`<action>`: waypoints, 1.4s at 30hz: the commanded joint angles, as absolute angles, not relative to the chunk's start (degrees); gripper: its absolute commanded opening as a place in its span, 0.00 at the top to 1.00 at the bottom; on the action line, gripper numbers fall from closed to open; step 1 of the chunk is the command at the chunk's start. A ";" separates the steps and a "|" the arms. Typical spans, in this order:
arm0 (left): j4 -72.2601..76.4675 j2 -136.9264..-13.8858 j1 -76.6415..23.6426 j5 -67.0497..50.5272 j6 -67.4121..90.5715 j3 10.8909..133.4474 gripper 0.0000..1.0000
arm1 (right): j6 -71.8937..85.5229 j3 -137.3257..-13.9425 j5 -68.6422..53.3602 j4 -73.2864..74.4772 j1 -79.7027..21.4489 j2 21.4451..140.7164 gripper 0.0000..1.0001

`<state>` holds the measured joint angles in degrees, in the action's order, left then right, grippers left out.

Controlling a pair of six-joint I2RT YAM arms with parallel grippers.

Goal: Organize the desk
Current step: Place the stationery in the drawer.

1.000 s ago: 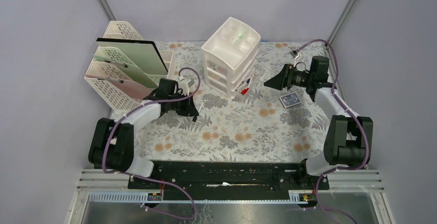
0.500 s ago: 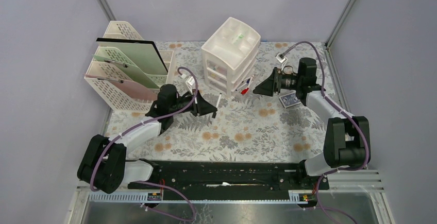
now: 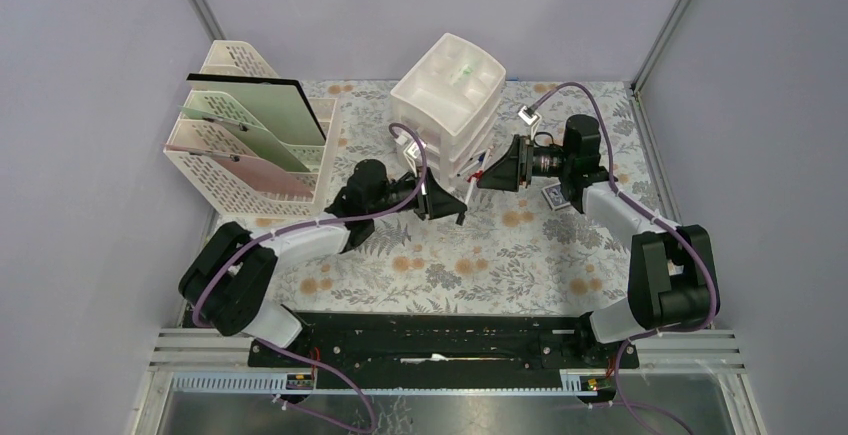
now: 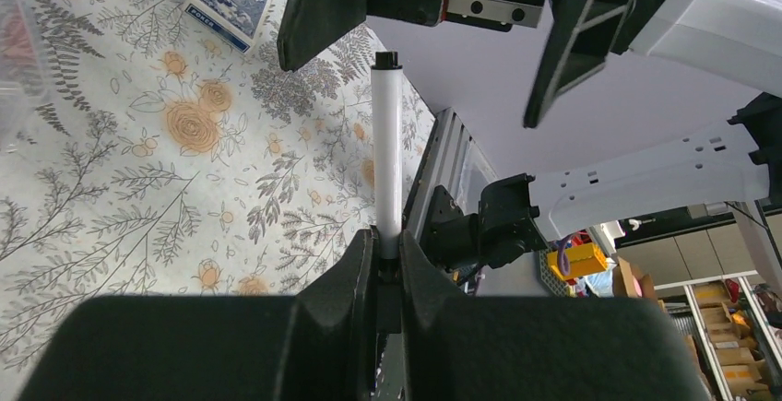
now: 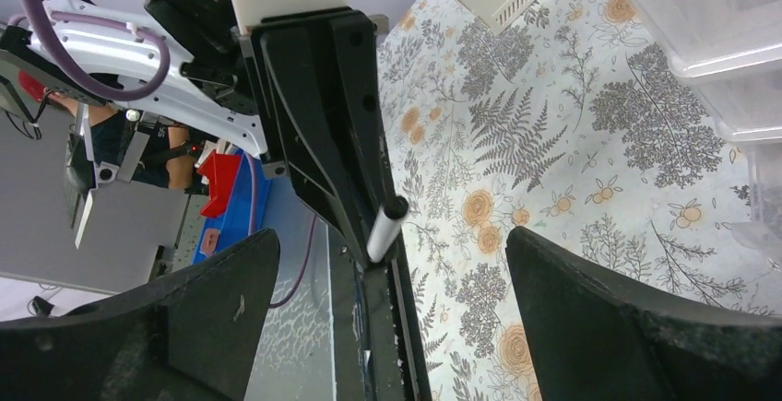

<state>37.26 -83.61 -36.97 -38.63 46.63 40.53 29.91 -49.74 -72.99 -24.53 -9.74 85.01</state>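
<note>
At the far left, a cream file rack (image 3: 235, 170) is seen standing on the desk (image 3: 500, 255), with a black board, pale green sheets and a pink sheet slotted into it. The desk is spread beneath everything. It is covered by a pale cloth printed with grey ferns and orange flowers and framed by metal rails, with both arm bases fixed at its near edge.

The left arm is stretched from the near left towards the middle of the desk. The left gripper (image 4: 387, 244) is closed on a white pen (image 4: 386, 152), which is clamped at one end between the fingers. The black-capped end is pointed away, towards the other arm. The pen is held above the cloth, just in front of a white drawer unit (image 3: 447, 105) that stands at the back centre. Small red and blue items can be made out poking from one of its lower drawers.

Directly opposite, the right gripper (image 3: 487, 179) is turned to face the pen, its fingers (image 5: 636, 318) spread wide with one on either side of the capped tip and neither touching it. Nothing is held by it. Further right, a blue pack of cards (image 4: 229, 0) is seen lying flat on the cloth, partly hidden under the right arm in the top view.
</note>
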 commanded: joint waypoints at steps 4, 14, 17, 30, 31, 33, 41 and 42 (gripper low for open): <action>45.59 -86.92 -39.60 -34.30 50.34 43.86 1.00 | 35.78 -48.80 -72.33 -32.61 -11.13 82.44 0.02; 46.98 -87.39 -40.64 -32.11 51.50 43.59 1.00 | 37.35 -49.12 -70.76 -32.78 -12.52 83.54 0.26; 47.33 -87.40 -40.75 -31.75 51.77 43.58 1.00 | 37.34 -49.22 -70.84 -32.78 -13.21 83.67 0.39; 47.79 -87.82 -40.77 -31.07 52.47 44.03 1.00 | 35.78 -50.66 -71.88 -31.10 -14.41 84.44 0.88; 47.66 -87.76 -40.78 -31.31 52.42 43.97 1.00 | 35.49 -50.89 -71.89 -30.66 -14.44 84.49 0.94; 46.93 -87.46 -40.74 -31.55 51.70 43.95 1.00 | 34.49 -51.50 -71.62 -29.43 -14.41 84.52 1.00; 34.82 -81.10 -40.45 -27.34 44.29 44.16 0.02 | 30.92 -53.13 -68.56 -23.53 -13.53 84.98 1.00; 33.12 -79.91 -40.26 -26.66 43.16 44.20 0.01 | 30.88 -53.23 -68.25 -23.35 -13.30 85.12 1.00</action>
